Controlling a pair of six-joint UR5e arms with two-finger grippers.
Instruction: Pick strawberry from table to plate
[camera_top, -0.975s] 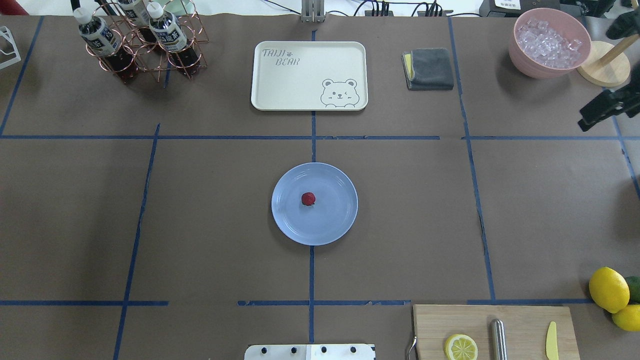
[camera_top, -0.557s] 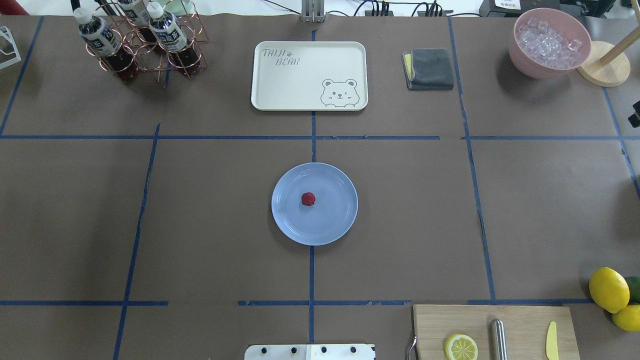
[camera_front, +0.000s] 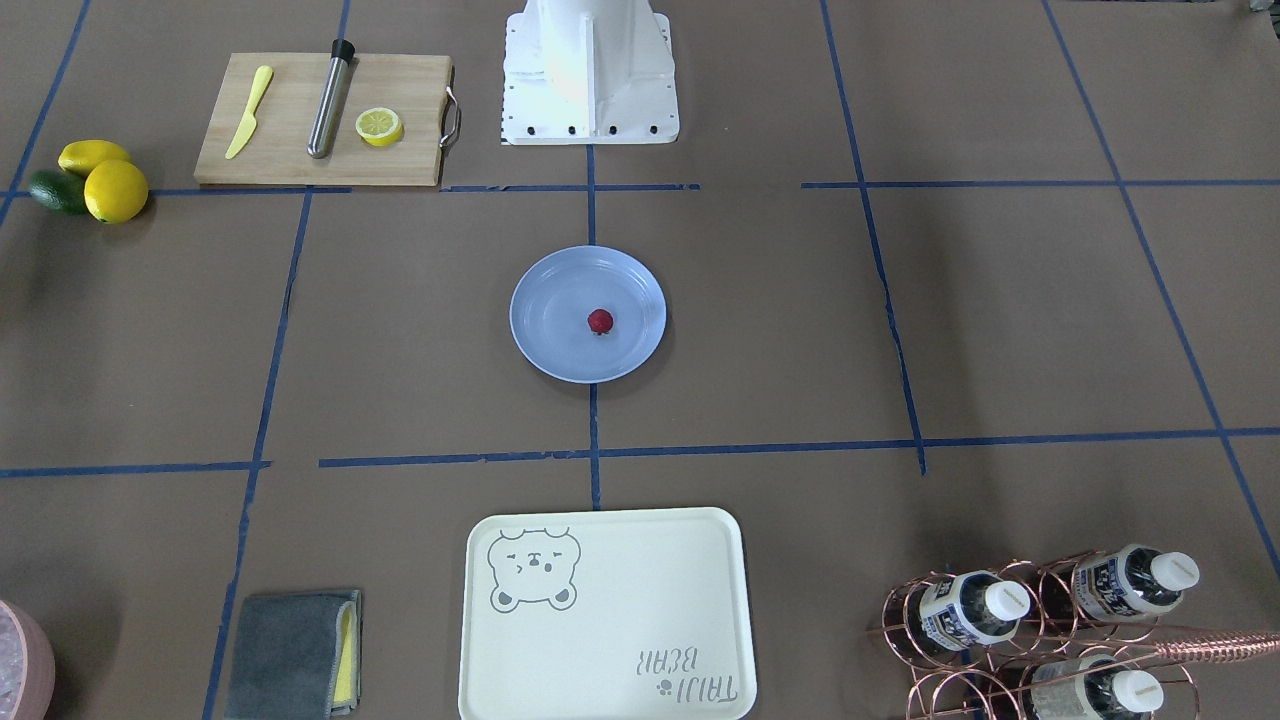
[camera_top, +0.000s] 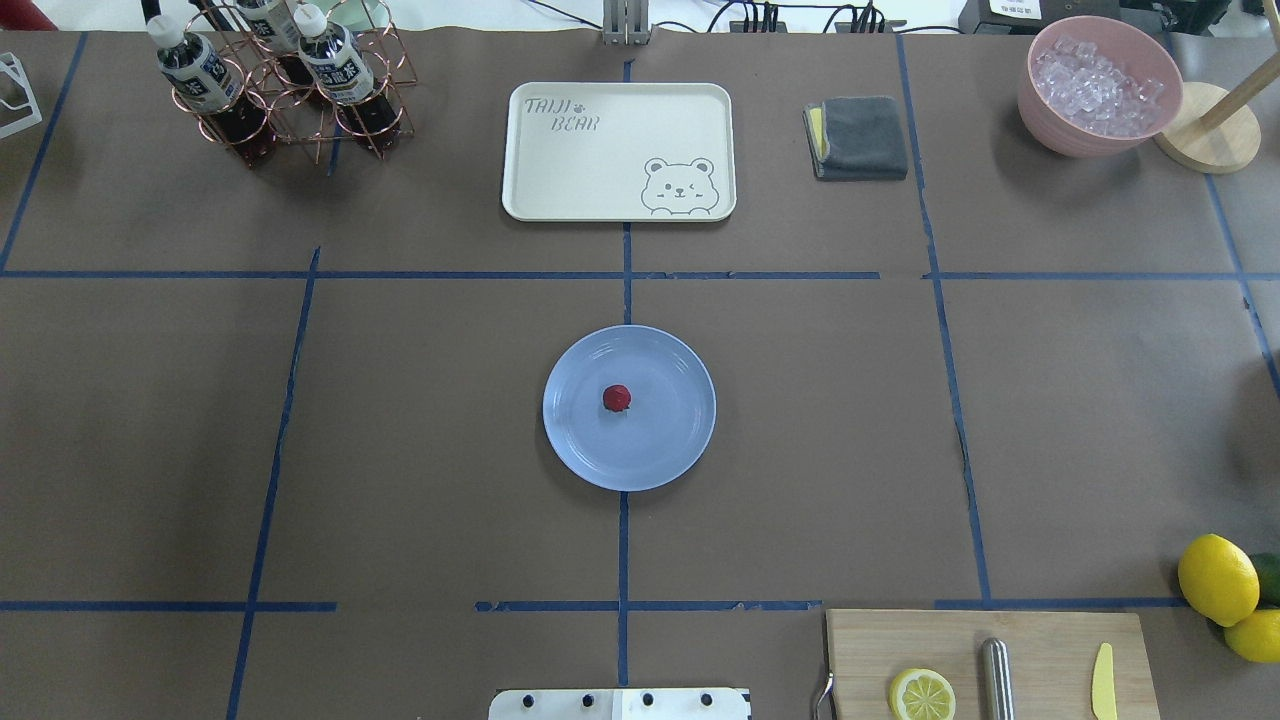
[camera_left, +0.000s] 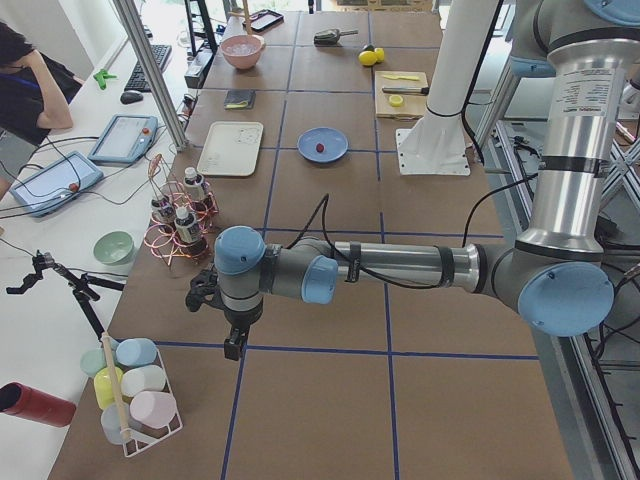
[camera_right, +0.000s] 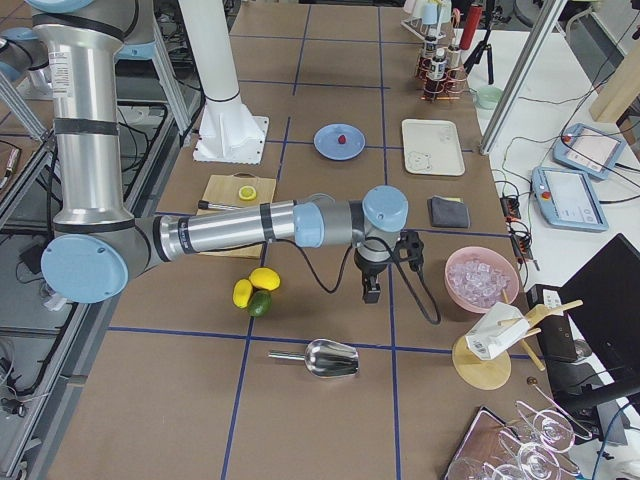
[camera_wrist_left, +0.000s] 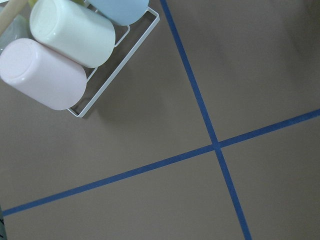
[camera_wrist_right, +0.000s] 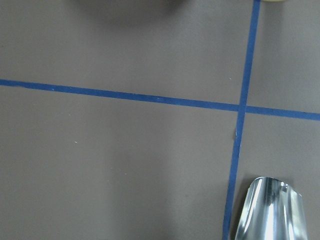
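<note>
The strawberry (camera_top: 617, 398) is small and dark red, and it lies near the middle of the light blue plate (camera_top: 665, 435) at the centre of the brown paper table (camera_top: 400, 420). The front-facing view shows the strawberry (camera_front: 600, 321) resting on the plate (camera_front: 550, 320) with nothing touching it. My left gripper (camera_left: 232, 347) hangs over the table's left end, far from the plate. My right gripper (camera_right: 371, 292) hangs over the right end, between the lemons and the ice bowl. Both show only in side views, so I cannot tell whether they are open or shut.
A cream bear tray (camera_top: 618, 150), a bottle rack (camera_top: 280, 85), a grey cloth (camera_top: 860, 137) and a pink ice bowl (camera_top: 1098, 85) line the far side. A cutting board (camera_top: 1040, 640) and lemons (camera_top: 1217, 578) sit near right. A metal scoop (camera_right: 325, 358) and a cup rack (camera_left: 135, 390) lie at the ends.
The right gripper, seen at the overhead view's right edge a second ago, has moved out of that view to the right. The strawberry and plate have not moved.
</note>
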